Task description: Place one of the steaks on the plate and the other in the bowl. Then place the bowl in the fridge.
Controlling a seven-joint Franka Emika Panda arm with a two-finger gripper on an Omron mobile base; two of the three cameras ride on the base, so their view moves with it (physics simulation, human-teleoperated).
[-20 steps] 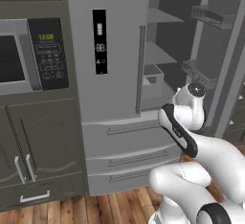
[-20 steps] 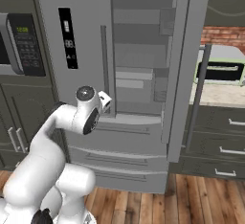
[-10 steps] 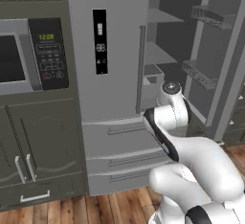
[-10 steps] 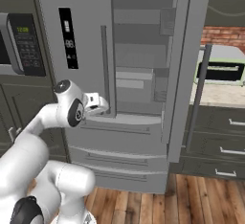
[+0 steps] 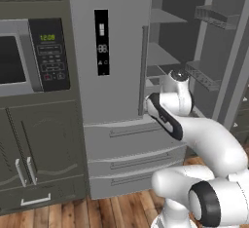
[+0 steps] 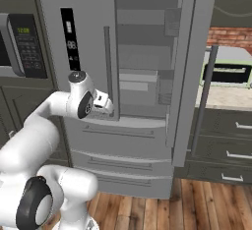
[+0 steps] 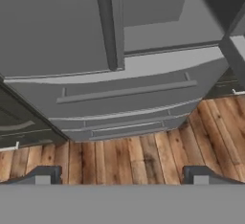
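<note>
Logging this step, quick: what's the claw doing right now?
Claw: open, holding nothing, pointed down at the fridge drawers.

Arm folded back, hand (image 7: 122, 174) pointing down, fingers spread wide.

Kitchen fittings seen beside the tall appliance

A dark built-in microwave with a green clock display (image 5: 29, 56) is set into dark grey-green cabinet doors with pale bar handles (image 5: 29, 166) on the left. Warm brown wooden floor planks (image 7: 139, 158) are laid in front of them. On the right, a pale beige worktop (image 6: 224, 96) is carried on dark drawers with pale handles (image 6: 231, 148), and a pale green toaster oven with a black glass door (image 6: 229, 69) is stood on it, against a red brick wall strip (image 6: 231, 36).
</note>
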